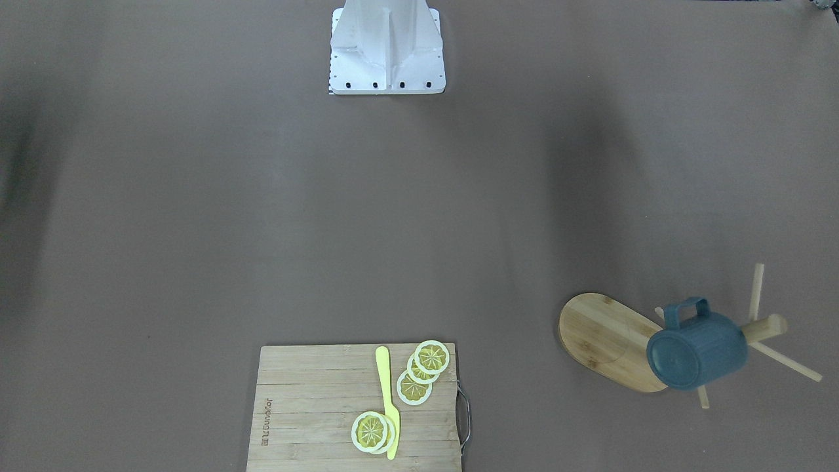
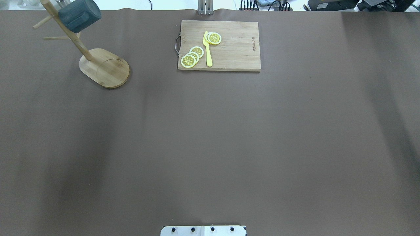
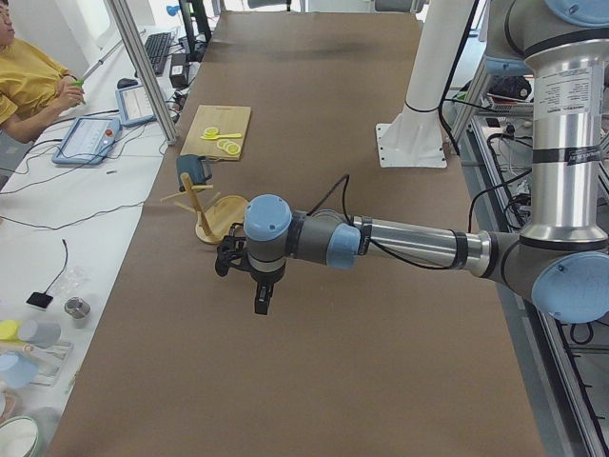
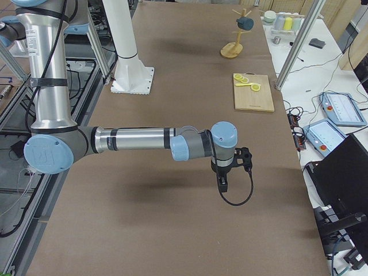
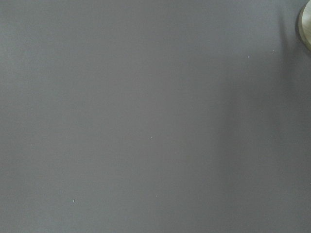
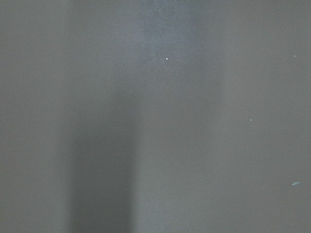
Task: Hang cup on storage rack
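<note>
Judging by how things lie, the hang is already made, so the step in hand looks like standing off cleanly, which means leaving the rack undisturbed. Nearest the robot, the left gripper (image 3: 261, 297) hangs over bare worktop (image 2: 210, 147) on the near side of the rack and apart from it. The right gripper (image 4: 223, 183) hangs over bare worktop well off to the right. Both show only in the side views, so I cannot tell whether either is open or closed, but neither holds the cup. At the far left stands the storage rack (image 2: 108, 70). The cup (image 2: 78, 14) hangs high on it, its handle over 1 peg close to the post, its body tipped and well clear of the worktop. Any move of the left arm should go up and back toward the robot, not sideways past the pegs. A knock on those thin dowels or the oval base could rock the tree and slide the handle off. At the far middle lies a cutting board (image 2: 229, 49) with lemon slices (image 2: 188, 60) and a yellow knife (image 2: 207, 52). A burnt-in mark runs along the board's right short edge, too small to read. No lettering shows on the cup from these angles.
</note>
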